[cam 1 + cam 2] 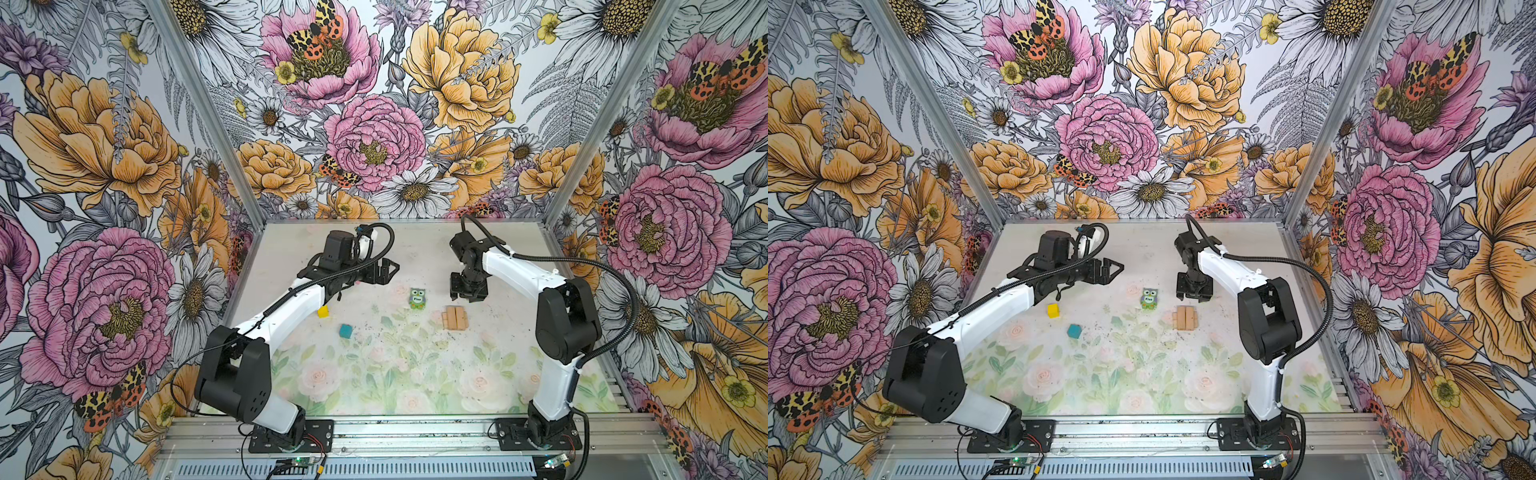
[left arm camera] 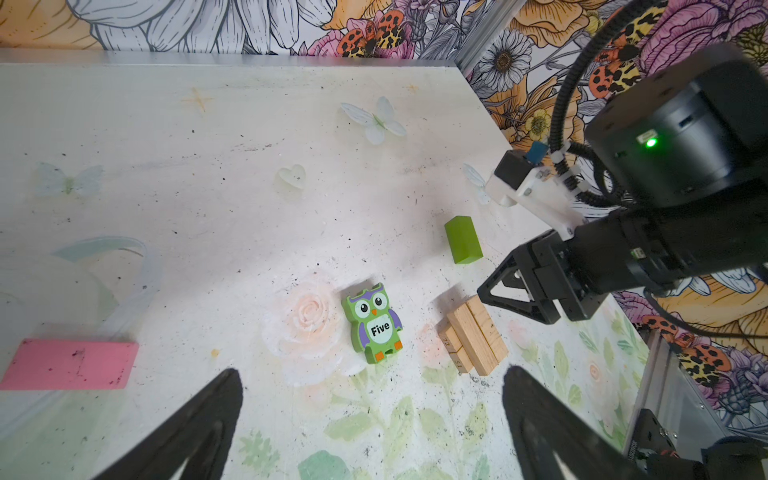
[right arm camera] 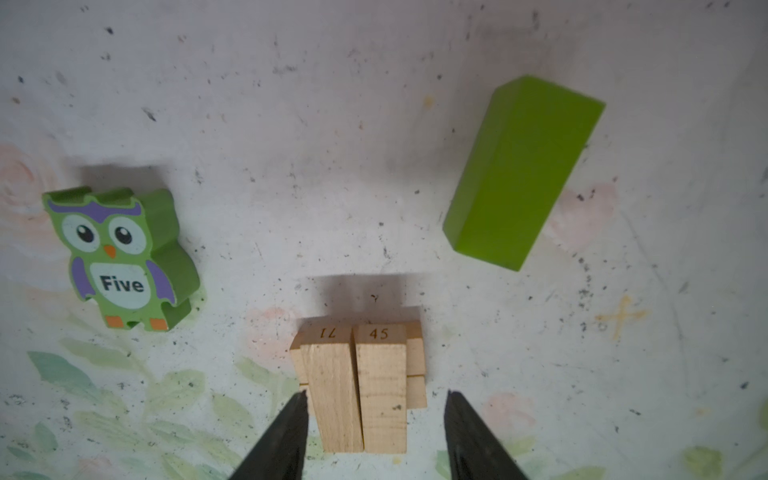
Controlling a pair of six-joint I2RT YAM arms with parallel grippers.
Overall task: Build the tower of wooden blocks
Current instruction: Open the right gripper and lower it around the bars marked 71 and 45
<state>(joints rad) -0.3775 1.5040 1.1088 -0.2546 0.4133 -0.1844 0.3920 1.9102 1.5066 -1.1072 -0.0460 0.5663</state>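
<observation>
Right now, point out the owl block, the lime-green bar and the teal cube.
owl block (image 3: 120, 259): right wrist view, printed front.
lime-green bar (image 3: 528, 174): right wrist view, broad upper face.
teal cube (image 1: 345, 331): in a top view, upper face.

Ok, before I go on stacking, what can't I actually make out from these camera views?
Lime-green bar: missing from both top views, hidden behind the right gripper; wrist views only.
Pink bar: missing from both top views, apparently under the left arm; left wrist view only.
Tan stack: lower layer mostly covered by the upper two bars; its bar count is unclear.
Teal cube and yellow cube: outside both wrist views; top views only.
</observation>
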